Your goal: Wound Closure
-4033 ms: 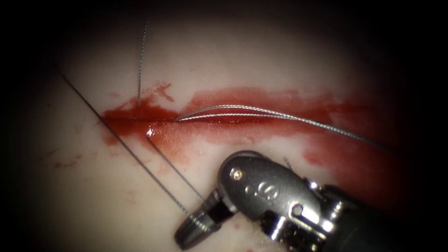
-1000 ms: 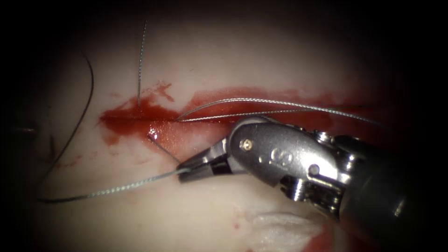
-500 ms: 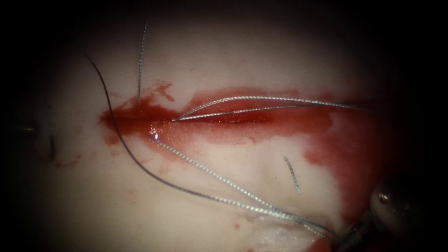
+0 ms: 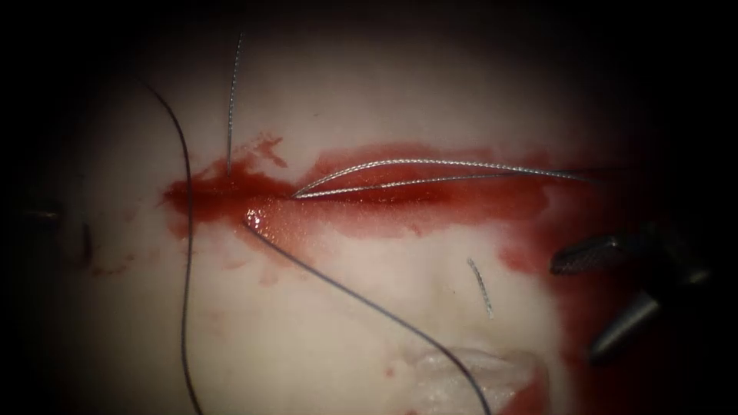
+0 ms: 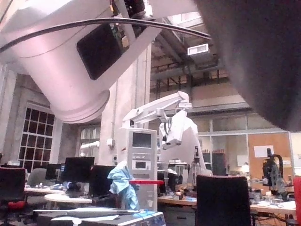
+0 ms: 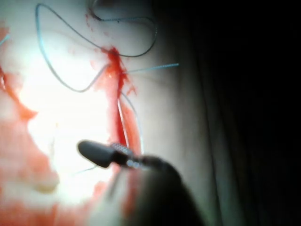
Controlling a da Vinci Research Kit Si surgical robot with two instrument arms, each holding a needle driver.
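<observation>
Horizontal cut across pale tissue, wet with red fluid pooled along it and spreading toward the right. Two thread strands arching over the cut from its middle to the right; another leaving the left end and running down to the lower edge; a dark loop curving at far left. Short cut end of thread lying below the cut. Needle faintly discernible at far left. Right hand low at the right edge, jaws spread apart, grasping nothing, clear of the thread. Left hand unseen, so state impossible to tell.
</observation>
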